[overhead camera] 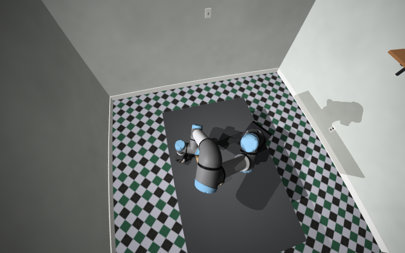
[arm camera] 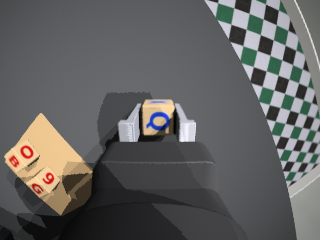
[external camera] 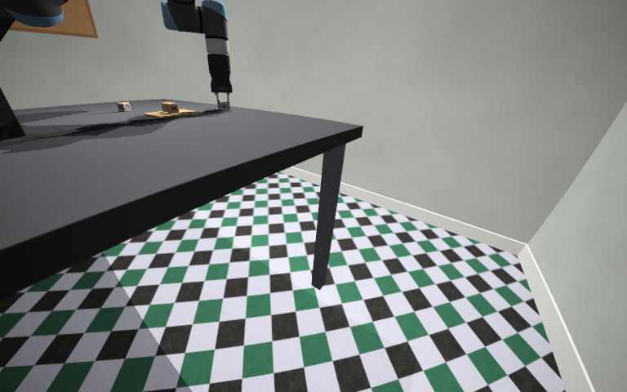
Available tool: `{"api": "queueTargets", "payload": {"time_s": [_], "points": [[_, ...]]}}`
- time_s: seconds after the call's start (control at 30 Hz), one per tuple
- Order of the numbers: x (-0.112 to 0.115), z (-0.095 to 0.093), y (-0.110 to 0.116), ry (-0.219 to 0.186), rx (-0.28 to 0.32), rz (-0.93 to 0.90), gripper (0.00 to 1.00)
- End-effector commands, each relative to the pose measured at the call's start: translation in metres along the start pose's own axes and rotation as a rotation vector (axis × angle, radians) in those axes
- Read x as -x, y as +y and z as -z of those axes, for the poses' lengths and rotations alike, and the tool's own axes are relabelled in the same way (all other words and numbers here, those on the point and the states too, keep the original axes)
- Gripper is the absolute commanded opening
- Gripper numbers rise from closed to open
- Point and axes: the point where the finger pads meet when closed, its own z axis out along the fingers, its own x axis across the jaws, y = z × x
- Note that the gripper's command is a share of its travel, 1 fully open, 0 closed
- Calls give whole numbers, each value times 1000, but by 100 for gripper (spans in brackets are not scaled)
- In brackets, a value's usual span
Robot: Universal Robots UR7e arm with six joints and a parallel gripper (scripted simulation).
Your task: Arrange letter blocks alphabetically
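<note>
A wooden block with a blue Q point(arm camera: 158, 120) point(external camera: 224, 105) on top stands on the dark table, off the mat, near the table's edge. My gripper point(arm camera: 158, 113) point(external camera: 224, 100) is down around it with a finger against each side. The tan mat point(arm camera: 67, 200) point(external camera: 154, 113) lies to the left in the wrist view. On it stand two blocks side by side: one with a red O point(arm camera: 26, 152) on top and one with a red 9-like mark point(arm camera: 48, 178) on top. A fourth block with a blue mark point(external camera: 123, 106) stands off the mat, farther along the table.
The dark table point(overhead camera: 239, 208) point(external camera: 138, 157) ends close to the right of the Q block in the wrist view, with checkered floor point(arm camera: 270, 60) below. The arm point(overhead camera: 209, 155) hides the blocks in the overhead view. The robot base point(overhead camera: 249, 143) stands on the table.
</note>
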Motion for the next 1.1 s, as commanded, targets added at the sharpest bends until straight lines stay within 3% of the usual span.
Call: {"api": "queueTargets", "payload": {"time_s": [0.0, 0.67, 1.07], "points": [[0, 0, 0, 1, 0, 0, 57], [0, 9, 0, 1, 0, 0, 57], [0, 66, 0, 1, 0, 0, 57]]}}
